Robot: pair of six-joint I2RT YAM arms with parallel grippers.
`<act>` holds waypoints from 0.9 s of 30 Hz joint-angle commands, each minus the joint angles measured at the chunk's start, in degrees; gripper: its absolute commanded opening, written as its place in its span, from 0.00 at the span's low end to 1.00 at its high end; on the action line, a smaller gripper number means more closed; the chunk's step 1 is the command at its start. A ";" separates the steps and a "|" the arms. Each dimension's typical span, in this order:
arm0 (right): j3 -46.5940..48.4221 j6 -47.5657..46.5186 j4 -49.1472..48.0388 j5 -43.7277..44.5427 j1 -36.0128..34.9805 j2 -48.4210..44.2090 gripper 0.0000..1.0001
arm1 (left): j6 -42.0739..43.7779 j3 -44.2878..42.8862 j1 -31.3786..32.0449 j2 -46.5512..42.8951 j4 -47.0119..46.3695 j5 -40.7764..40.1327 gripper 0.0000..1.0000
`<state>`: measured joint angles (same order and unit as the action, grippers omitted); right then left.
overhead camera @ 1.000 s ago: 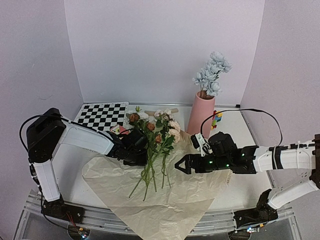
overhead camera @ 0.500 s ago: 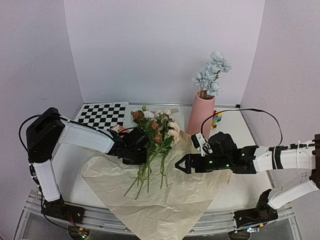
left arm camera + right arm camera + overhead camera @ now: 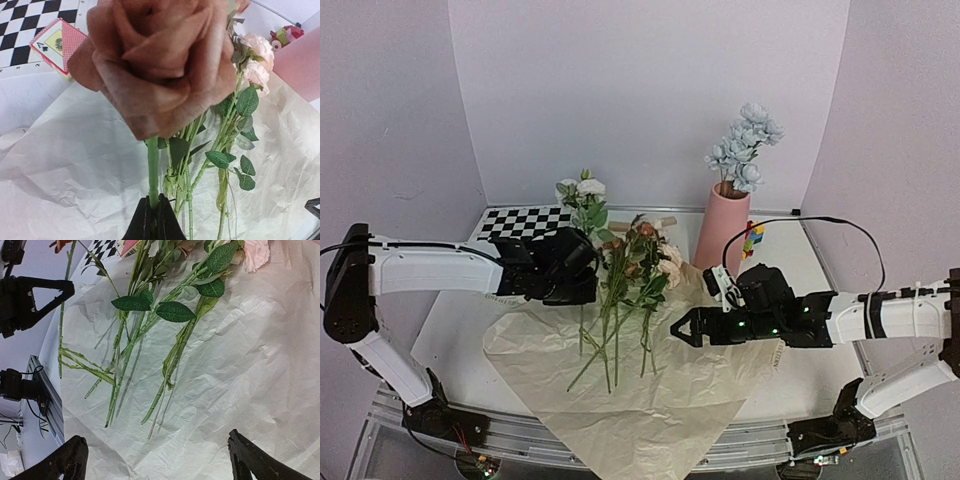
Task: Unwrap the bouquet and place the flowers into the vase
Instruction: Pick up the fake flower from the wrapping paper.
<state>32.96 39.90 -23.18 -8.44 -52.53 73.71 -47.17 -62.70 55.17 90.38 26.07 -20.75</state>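
Over the tabletop, the top camera shows me the peach-tan crinkled paper spread flat. Most of the flowers lie across it, long green stems toward me. My left claw is clamped on one stem, with pale blooms standing above the arm. My right claw hovers over the paper's right part, fingers apart. The tall pink vase stands behind the paper with pale-blue blooms in it.

On the left wrist, the left claw pinches the green stem of a rust-brown rose. Pink blooms lie beyond on the paper.

On the right wrist, the right claw gapes wide above bare paper, with leafy stems ahead.
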 commanded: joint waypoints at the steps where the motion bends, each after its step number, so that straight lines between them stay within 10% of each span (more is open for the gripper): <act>1: 2.19 0.15 -0.05 0.65 -0.52 -1.79 0.98 | -0.94 -1.59 -0.01 -6.16 2.88 -7.41 0.00; 8: 2.24 0.26 -0.02 1.28 -0.48 -3.24 0.98 | -0.03 -0.29 -0.03 -14.82 2.02 -8.32 0.00; 27: 2.03 0.50 0.24 2.47 -0.48 -6.18 0.98 | 4.81 2.95 0.57 -3.65 -20.89 27.66 0.00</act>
<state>33.76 40.13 -22.89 -6.75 -52.71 69.32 -42.89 -61.01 55.45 83.05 12.75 1.64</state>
